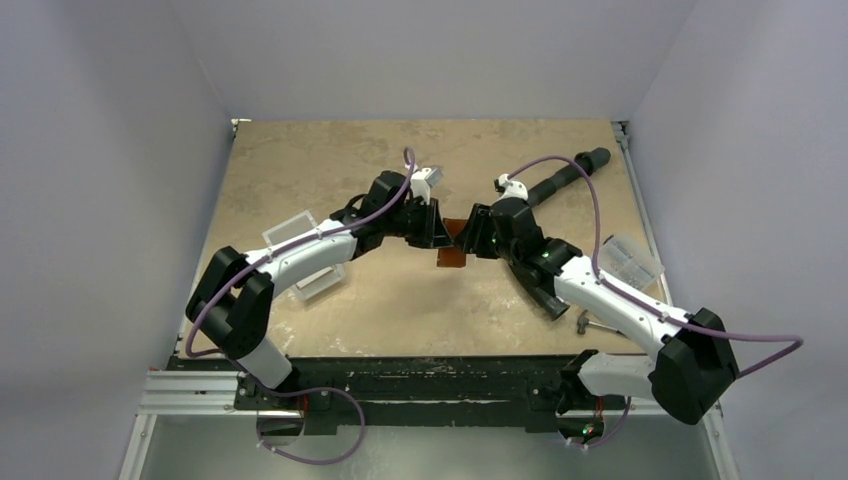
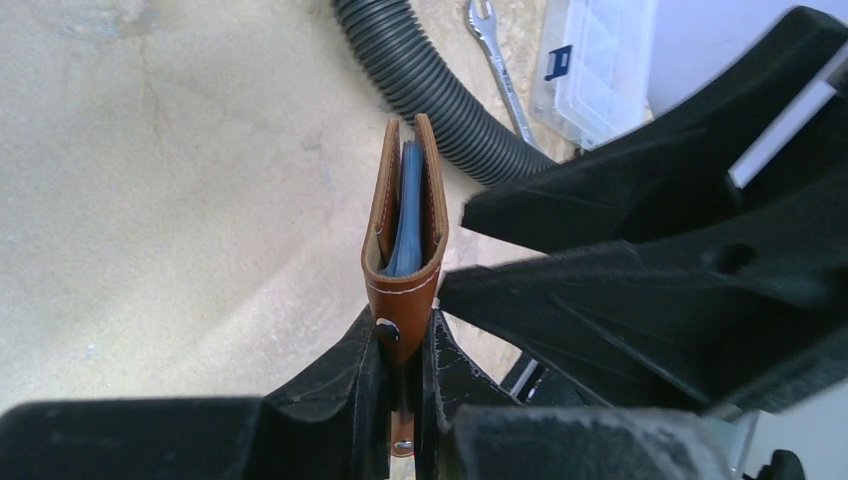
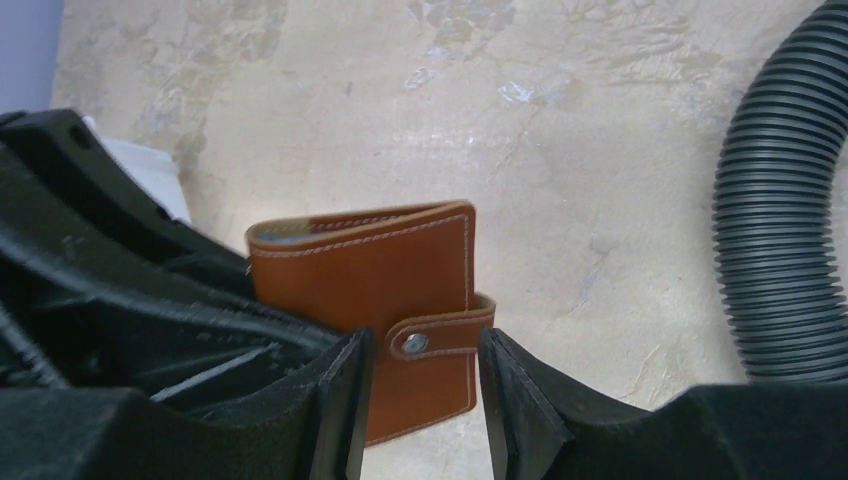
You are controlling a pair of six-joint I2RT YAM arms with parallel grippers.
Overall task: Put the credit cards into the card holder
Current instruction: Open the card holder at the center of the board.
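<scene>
The brown leather card holder [image 1: 452, 248] is folded and held on edge above the table's middle. My left gripper [image 2: 405, 375] is shut on its lower part, next to a snap button. Bluish credit cards [image 2: 408, 205] sit between its two leather flaps, seen edge-on. In the right wrist view the card holder [image 3: 370, 270] shows its outer face, with the strap and snap [image 3: 412, 343] lying across it. My right gripper [image 3: 420, 400] is open, one finger on each side of the strap. In the top view the left gripper [image 1: 437, 228] and right gripper [image 1: 473, 238] meet at the card holder.
A grey corrugated hose [image 2: 430, 90] lies behind on the right [image 3: 780, 220]. A clear plastic box [image 2: 600, 60] and a wrench [image 2: 492, 50] lie beyond it. Clear boxes stand at the left [image 1: 292, 228] and the right [image 1: 632, 258] of the table.
</scene>
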